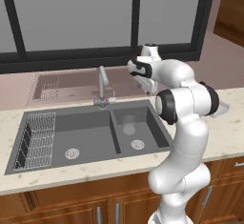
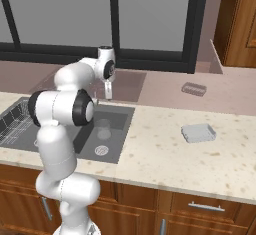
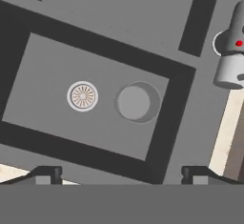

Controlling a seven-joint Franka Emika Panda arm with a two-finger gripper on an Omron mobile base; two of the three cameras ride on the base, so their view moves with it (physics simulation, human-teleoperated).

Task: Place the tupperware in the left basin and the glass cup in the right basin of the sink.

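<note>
- A dark grey two-basin sink (image 1: 62, 163) sat in a speckled pale counter (image 2: 165, 164) below a large window.
- The glass cup (image 1: 129, 124) stood upright on the floor of the right basin (image 1: 148, 123), the narrower one, just behind its round steel drain (image 1: 137, 144). That half of the job looked finished.
- The left basin (image 1: 86, 139), the wider one, held only a silver wire rack (image 1: 35, 139) along its far-left side and its own drain (image 1: 72, 153).
- The tupperware (image 2: 198, 133), a small whitish box, lay on the counter well to the right of the sink. It had yet to go into the left basin.
- The white arm's gripper (image 2: 107, 90) hung above the back of the right basin, near the slim faucet (image 1: 102, 87).
- Its two fingertips (image 3: 46, 174) stood far apart with nothing between them, looking straight down on the cup.
- My reading: one item placed, one left to fetch and carry across.
</note>
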